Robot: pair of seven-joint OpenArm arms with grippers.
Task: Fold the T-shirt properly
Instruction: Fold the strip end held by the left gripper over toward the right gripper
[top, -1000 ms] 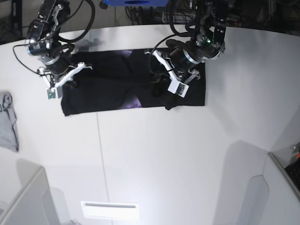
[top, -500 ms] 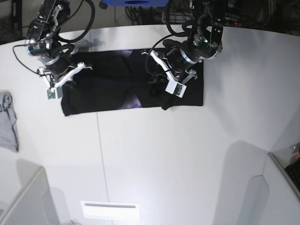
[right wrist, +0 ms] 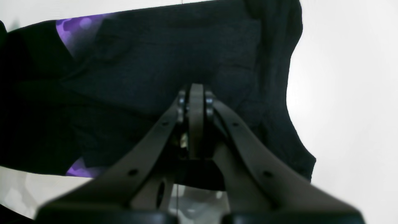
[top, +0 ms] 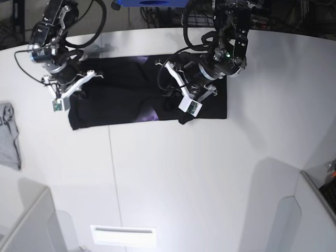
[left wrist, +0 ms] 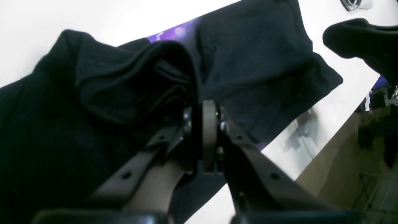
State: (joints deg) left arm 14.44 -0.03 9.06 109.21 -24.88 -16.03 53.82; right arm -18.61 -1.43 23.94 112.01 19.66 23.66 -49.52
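Observation:
The black T-shirt [top: 121, 100] lies spread across the far half of the white table, with a bit of purple print [top: 149, 114] showing at its front edge. My left gripper [top: 169, 97] is over the shirt's right half. In the left wrist view it [left wrist: 205, 115] is shut on a bunched, raised fold of the black T-shirt [left wrist: 130, 81]. My right gripper [top: 79, 92] is at the shirt's left end. In the right wrist view it [right wrist: 196, 93] is shut on the flat black cloth [right wrist: 155, 62], with purple print [right wrist: 74, 28] at the far left.
A small grey garment [top: 8, 136] lies at the table's left edge. A white strip [top: 123, 236] sits near the front edge. The table's far edge [top: 157, 34] runs just behind the shirt, with cables and dark equipment beyond.
My left gripper has moved left in the base view, dragging the shirt's right part toward the middle; the shirt's right edge has shifted slightly left. The right arm has not moved.

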